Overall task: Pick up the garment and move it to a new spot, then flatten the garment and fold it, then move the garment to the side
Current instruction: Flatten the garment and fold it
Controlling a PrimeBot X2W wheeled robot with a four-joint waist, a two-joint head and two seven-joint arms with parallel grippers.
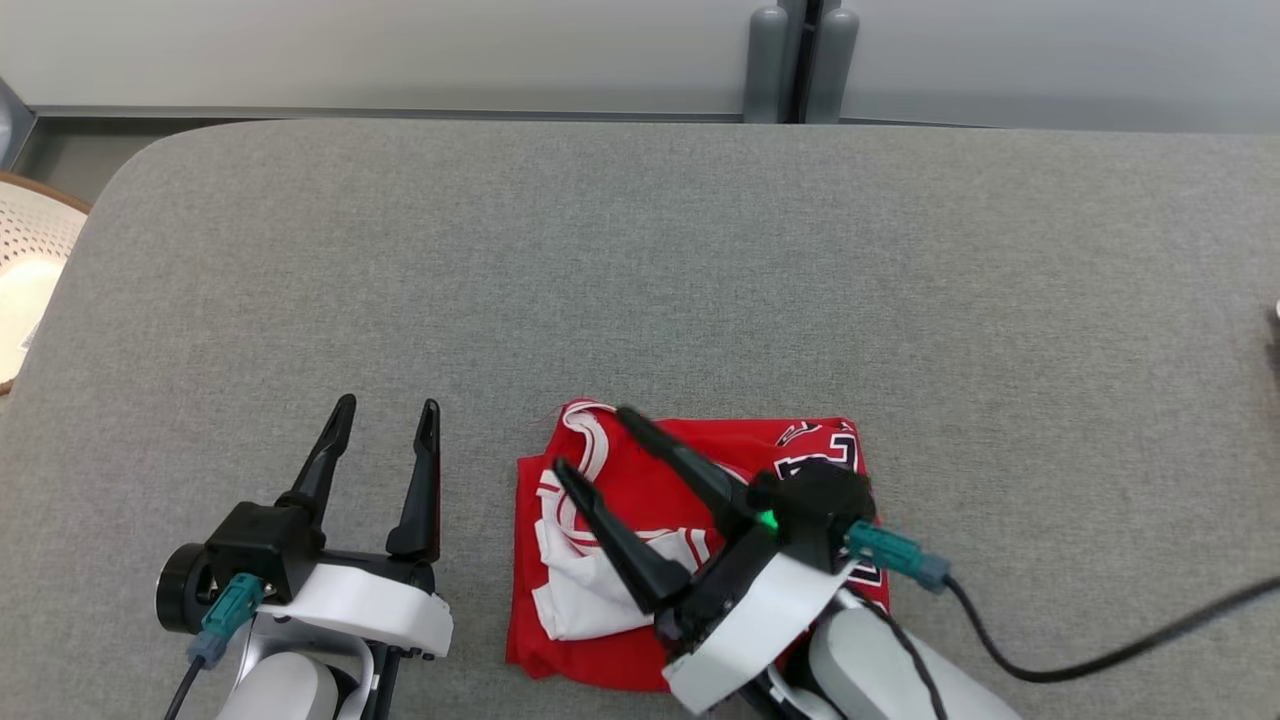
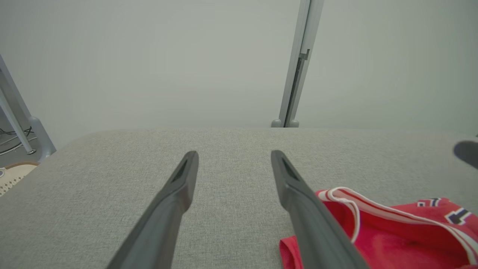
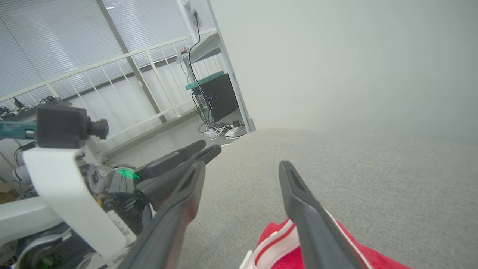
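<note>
The garment (image 1: 720,435) is a red jersey with white trim and dark lettering, lying folded into a rough square near the front of the grey table (image 1: 640,250). My right gripper (image 1: 592,439) hovers over its left half, open, with nothing between the fingers. In the right wrist view the right gripper (image 3: 242,164) points past the garment's (image 3: 276,243) edge toward bare table. My left gripper (image 1: 388,403) stands open and empty on the table left of the garment, apart from it. From the left wrist, the left gripper (image 2: 234,153) has the garment (image 2: 392,239) at its lower right.
A pale woven basket (image 1: 25,280) sits off the table's left edge. Two grey posts (image 1: 800,60) stand behind the far edge. A black cable (image 1: 1100,660) trails from my right wrist across the table. The left gripper (image 3: 209,147) lies well to the left of my right fingers.
</note>
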